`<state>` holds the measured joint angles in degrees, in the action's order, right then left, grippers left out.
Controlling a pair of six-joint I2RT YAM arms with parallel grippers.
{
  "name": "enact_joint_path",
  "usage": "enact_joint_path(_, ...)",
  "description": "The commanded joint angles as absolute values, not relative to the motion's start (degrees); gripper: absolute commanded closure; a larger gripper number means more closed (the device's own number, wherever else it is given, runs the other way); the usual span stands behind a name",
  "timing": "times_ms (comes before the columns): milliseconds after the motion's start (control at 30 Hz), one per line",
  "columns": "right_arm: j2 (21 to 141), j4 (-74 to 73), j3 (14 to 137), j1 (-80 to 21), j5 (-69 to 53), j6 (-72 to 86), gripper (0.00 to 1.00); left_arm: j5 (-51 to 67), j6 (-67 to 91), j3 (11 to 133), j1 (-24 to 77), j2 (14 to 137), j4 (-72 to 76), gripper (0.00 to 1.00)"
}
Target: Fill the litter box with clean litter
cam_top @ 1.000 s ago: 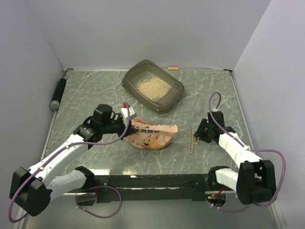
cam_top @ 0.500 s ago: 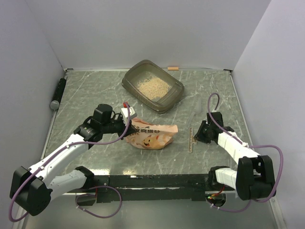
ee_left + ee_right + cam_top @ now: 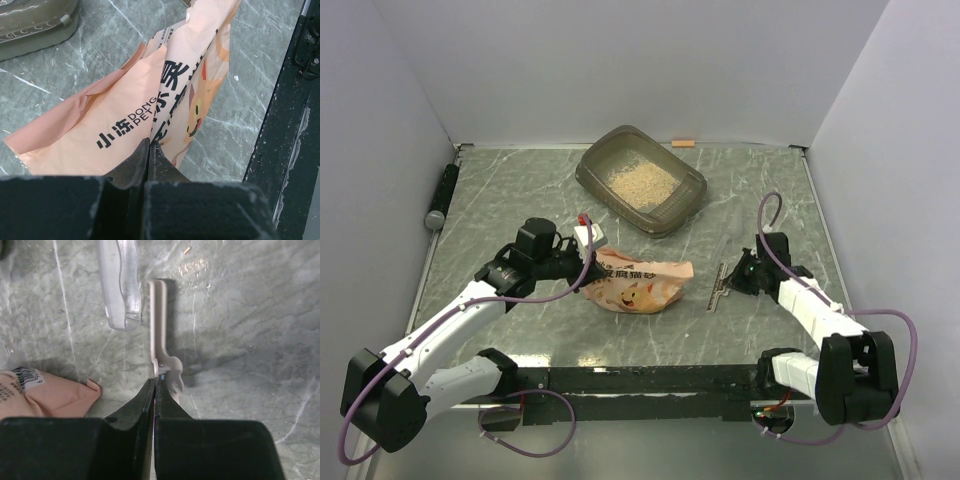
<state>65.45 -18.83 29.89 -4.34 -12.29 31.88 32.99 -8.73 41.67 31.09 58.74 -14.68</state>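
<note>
The grey-brown litter box (image 3: 688, 200) sits at the back centre with pale tan litter (image 3: 640, 183) in it; its corner shows in the left wrist view (image 3: 35, 25). The salmon-pink litter bag (image 3: 640, 283) stands upright in the middle. My left gripper (image 3: 588, 262) is shut on the bag's left end (image 3: 150, 100), jaws (image 3: 150, 144) pinching the plastic. My right gripper (image 3: 738, 274) is shut (image 3: 154, 382) on a beige bag clip (image 3: 162, 340) that lies on the table right of the bag (image 3: 718, 288). The bag's corner (image 3: 50, 392) shows left of it.
A clear plastic strip (image 3: 120, 285) lies beside the clip, toward the back (image 3: 725, 245). A black cylinder (image 3: 442, 195) lies along the left wall. A small orange piece (image 3: 682, 143) lies at the back wall. A black rail (image 3: 640, 378) runs along the near edge.
My right gripper has shifted a little left and back, and the beige clip has turned with it from straight to slanted. The left arm and bag have not moved.
</note>
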Motion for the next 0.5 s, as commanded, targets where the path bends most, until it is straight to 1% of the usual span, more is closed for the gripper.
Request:
enact_joint_path(0, 60.5, -22.8, 31.2, -4.0, -9.0, 29.8, 1.0, 33.3, -7.6, 43.1, 31.1, 57.8, -12.6, 0.98)
enact_joint_path(200, 53.4, -30.5, 36.5, -4.4, -9.8, 26.3, 1.0, 34.8, -6.7, 46.0, 31.1, 56.9, -13.2, 0.78)
enact_joint_path(367, 48.1, -35.4, 41.4, -6.6, -8.4, 25.1, 1.0, 37.0, -5.1, 52.5, 31.1, 57.8, -16.1, 0.69)
enact_joint_path(400, 47.6, -36.6, 43.6, -7.3, -8.1, 24.8, 1.0, 37.2, -4.2, 53.8, 31.1, 58.1, -16.3, 0.66)
enact_joint_path(467, 46.8, -38.0, 48.0, -9.2, -6.9, 24.4, 1.0, 38.6, -3.1, 57.9, 31.1, 58.4, -17.0, 0.64)
